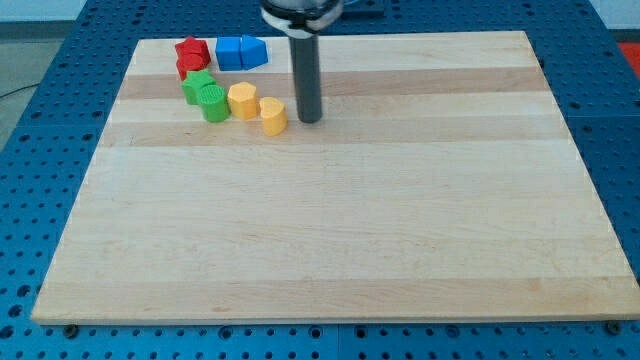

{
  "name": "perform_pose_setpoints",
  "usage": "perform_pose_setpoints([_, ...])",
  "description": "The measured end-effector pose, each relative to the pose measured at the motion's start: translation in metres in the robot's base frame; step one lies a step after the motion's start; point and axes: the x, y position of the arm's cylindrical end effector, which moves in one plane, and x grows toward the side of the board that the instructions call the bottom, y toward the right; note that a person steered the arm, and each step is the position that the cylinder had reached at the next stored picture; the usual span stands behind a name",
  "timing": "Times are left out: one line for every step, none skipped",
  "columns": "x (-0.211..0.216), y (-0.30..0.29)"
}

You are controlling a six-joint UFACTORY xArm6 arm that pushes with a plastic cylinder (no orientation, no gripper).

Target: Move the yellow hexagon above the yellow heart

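**Tip parked beside the yellow pair, upper left of the tabletop**

Here, nearest the view's bottom, the pale wooden tabletop [330,250] lies on a blue perforated base [610,120] that shows along every edge.

Moving up the view, my tip [310,120] comes first: it sits on the wood just to the view's right of the lower yellow block, close beside it, though I cannot tell whether the two touch. The dark rod [307,75] rises straight from there to the mount at the view's top edge. I have no hand to open or close, only this rod, and it holds nothing.

The yellow heart [273,115], as I take the lower block to be, though the lobes are hard to make out at this size, stands next to the tip. The yellow hexagon [242,101] sits touching or nearly touching it, to the view's upper left. So the hexagon is beside and slightly higher in the view than the heart, not directly above it.

Left of the hexagon are two green blocks, pressed together: a green ribbed block [213,103] and, farther up, a green star-like block [198,85].

Farthest back, near the tabletop's top-left corner, stand a red block [191,54] of uneven outline, perhaps two pieces, and a blue pair [241,52] set side by side.
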Motion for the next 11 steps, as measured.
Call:
perform_pose_setpoints([0.037, -0.016])
perform_pose_setpoints([0.044, -0.102])
perform_pose_setpoints([0.024, -0.197])
perform_pose_setpoints([-0.028, -0.233])
perform_pose_setpoints([-0.057, -0.217])
perform_pose_setpoints([-0.053, -0.190])
perform_pose_setpoints([-0.040, -0.176])
perform_pose_setpoints([-0.040, -0.146])
perform_pose_setpoints([-0.040, -0.109])
perform_pose_setpoints([-0.040, -0.082])
perform_pose_setpoints([-0.040, -0.081])
